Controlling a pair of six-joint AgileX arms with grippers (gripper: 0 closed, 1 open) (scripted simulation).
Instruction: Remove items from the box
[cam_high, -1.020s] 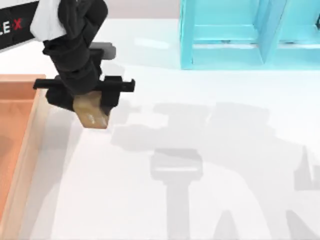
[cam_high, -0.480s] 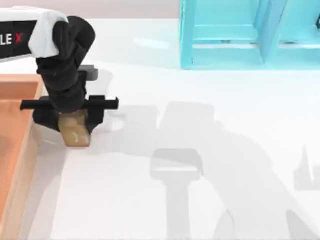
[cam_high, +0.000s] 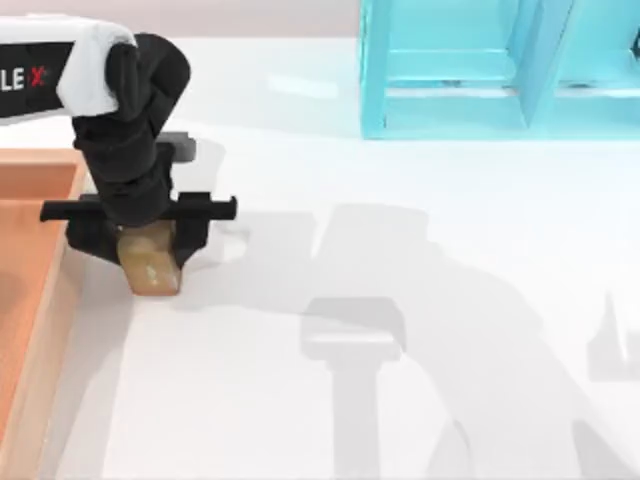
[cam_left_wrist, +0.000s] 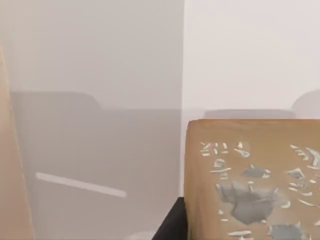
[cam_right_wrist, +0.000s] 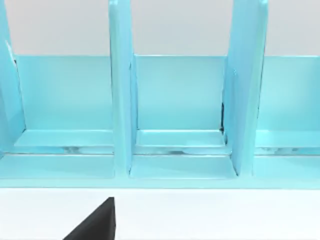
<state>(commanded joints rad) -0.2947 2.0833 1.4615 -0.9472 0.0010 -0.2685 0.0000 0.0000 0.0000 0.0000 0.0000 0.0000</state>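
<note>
Gripping the tan-gold block (cam_high: 152, 266) between closed fingers, the left gripper (cam_high: 140, 232) is holding it low over the white surface (cam_high: 400, 260), just beside the box (cam_high: 62, 270) rim. Releasing while it is upright is carrying little risk of a topple against that rim. The right arm is parked facing the turquoise shelf (cam_right_wrist: 175, 115).

My left gripper (cam_high: 150, 240) grips the tan-gold block (cam_high: 152, 268), a boxy piece with pale flecked marks on its face, set on the white table just outside the right rim of the wooden box (cam_high: 40, 330), which has an orange-brown floor.
</note>
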